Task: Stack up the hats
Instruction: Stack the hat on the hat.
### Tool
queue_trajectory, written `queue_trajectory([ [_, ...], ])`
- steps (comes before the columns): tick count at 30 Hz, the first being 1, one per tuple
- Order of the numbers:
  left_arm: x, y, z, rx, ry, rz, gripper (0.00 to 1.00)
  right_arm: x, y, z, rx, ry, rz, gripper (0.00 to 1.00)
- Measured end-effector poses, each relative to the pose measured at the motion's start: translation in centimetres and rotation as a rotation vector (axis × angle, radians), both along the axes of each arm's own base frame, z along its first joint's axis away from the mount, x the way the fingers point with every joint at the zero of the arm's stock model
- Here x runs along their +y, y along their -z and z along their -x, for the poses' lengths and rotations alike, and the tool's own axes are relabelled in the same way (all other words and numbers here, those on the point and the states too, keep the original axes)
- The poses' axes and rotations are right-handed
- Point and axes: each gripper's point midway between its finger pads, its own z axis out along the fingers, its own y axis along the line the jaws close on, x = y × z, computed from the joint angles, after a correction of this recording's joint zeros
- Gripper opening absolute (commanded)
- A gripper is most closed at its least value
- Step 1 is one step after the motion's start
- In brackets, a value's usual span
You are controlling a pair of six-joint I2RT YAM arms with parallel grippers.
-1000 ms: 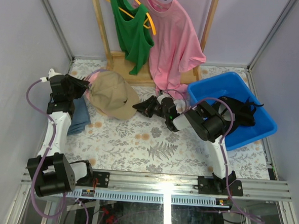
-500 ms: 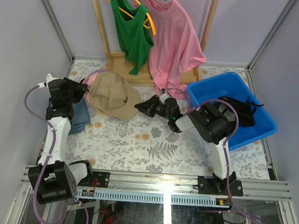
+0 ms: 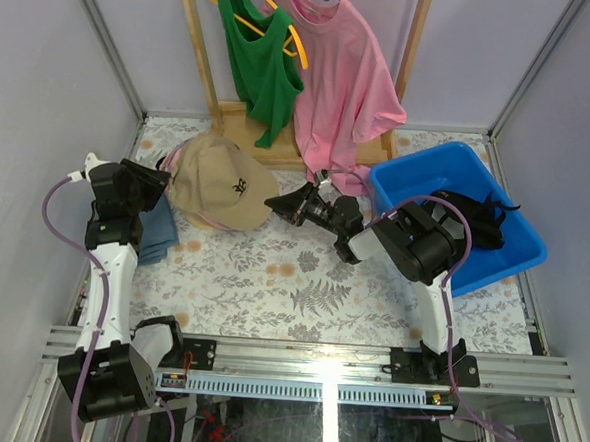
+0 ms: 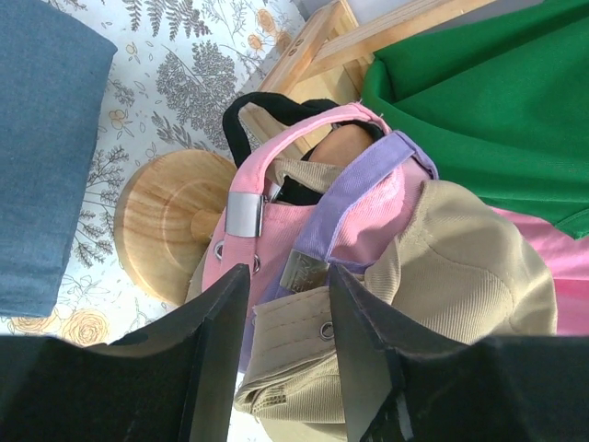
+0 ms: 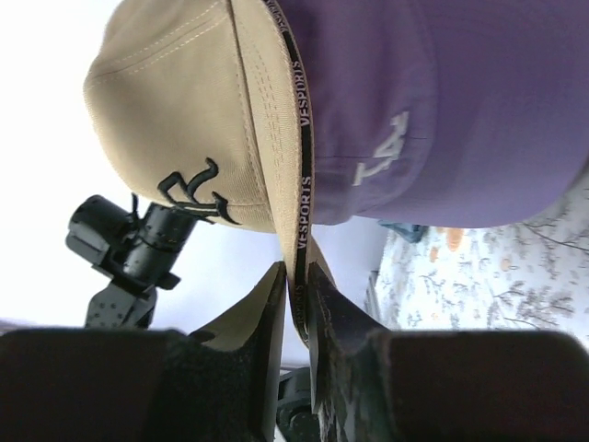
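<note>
Shifted back and left, the tan cap (image 3: 222, 182) now sits over the lavender cap (image 4: 368, 198) and pink cap (image 4: 276, 230) on the wooden stand (image 4: 170, 221), near the far-left corner of the worktop (image 3: 301, 282). The right claw (image 3: 274, 203) pinches its brim, nearly closed. The left claw (image 3: 160, 181), parted to the left of the stack, holds nothing. This cap is still held.

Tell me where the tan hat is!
In the top view the tan hat sits back left on the table, atop the pink hat, with the right gripper pinching its brim.
</note>
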Motion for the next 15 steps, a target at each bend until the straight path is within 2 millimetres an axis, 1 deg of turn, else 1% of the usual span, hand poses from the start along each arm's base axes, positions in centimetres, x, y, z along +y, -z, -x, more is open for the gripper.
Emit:
queue_trajectory([
  [6,0.0,0.1,0.5,0.011,-0.011,0.011,0.40,-0.2,-2.4,0.8,-0.009,-0.041,-0.085,0.09],
  [8,0.1,0.0,0.7,0.013,-0.026,0.008,0.42,-0.2,-3.2,1.0,-0.009,-0.055,-0.105,0.08],
  [12,0.8,-0.4,1.3,0.010,-0.075,-0.002,0.46,0.1,-5.3,1.1,-0.012,-0.093,-0.155,0.06],
  [15,1.5,-0.6,1.9,0.012,-0.123,-0.001,0.47,0.5,-7.2,1.0,-0.026,-0.121,-0.193,0.05],
])
